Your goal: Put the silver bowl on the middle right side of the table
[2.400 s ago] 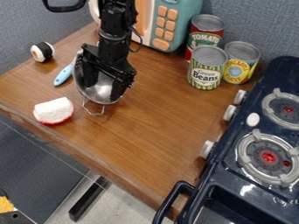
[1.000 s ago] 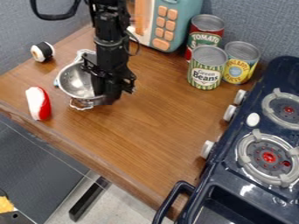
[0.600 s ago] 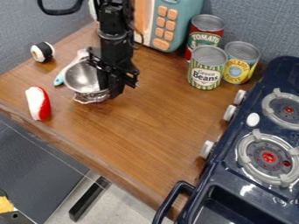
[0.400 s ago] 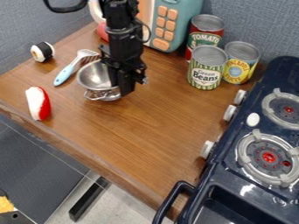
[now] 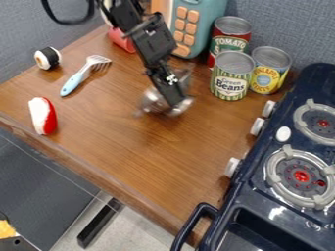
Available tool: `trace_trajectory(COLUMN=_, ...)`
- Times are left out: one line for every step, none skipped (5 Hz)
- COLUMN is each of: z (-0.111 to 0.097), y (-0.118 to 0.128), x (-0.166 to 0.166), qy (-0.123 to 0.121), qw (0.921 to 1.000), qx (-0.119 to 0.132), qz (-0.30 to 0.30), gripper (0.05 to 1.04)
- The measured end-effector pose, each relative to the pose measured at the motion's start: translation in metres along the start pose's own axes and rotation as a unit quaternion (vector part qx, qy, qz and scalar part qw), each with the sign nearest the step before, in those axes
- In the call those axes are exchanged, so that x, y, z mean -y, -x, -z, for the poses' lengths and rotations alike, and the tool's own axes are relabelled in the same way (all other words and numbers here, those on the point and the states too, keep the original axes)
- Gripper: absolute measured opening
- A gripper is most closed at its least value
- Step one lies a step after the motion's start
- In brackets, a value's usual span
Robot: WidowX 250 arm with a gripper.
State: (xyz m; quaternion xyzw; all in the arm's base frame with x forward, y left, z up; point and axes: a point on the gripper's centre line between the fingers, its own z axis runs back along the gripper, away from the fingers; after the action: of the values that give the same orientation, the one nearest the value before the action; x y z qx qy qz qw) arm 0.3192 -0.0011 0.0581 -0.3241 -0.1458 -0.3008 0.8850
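Cans (image 5: 231, 73) stand near the silver bowl (image 5: 154, 100), beside the stove (image 5: 254, 192).

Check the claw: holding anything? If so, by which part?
The silver bowl, apparently in the claw by its rim; the exact contact spot can't be told.

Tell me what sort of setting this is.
Likely a toy kitchen set up for robot work: a dark blue stove with burners, food cans such as the green beans, and a robot gripper over a wooden counter.
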Motion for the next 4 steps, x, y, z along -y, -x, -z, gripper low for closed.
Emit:
trace_trajectory(z=-0.0002, y=0.0097, x=0.0047, qy=0.021, qw=0.9993, qx=0.031, qz=-0.004, gripper=0.094)
trace_trajectory(z=0.0008, y=0.0162, x=0.004, qy=0.038, qw=0.997, qx=0.065, qz=-0.015, gripper=0.089)
trace_trajectory(z=0.0006, y=0.0168, x=0.0027, qy=0.028, qw=0.9974, qx=0.065, qz=-0.015, gripper=0.089)
trace_trajectory(z=0.0037, y=0.0157, x=0.0046, qy=0.012, qw=0.9989, qx=0.044, qz=-0.01, gripper=0.125)
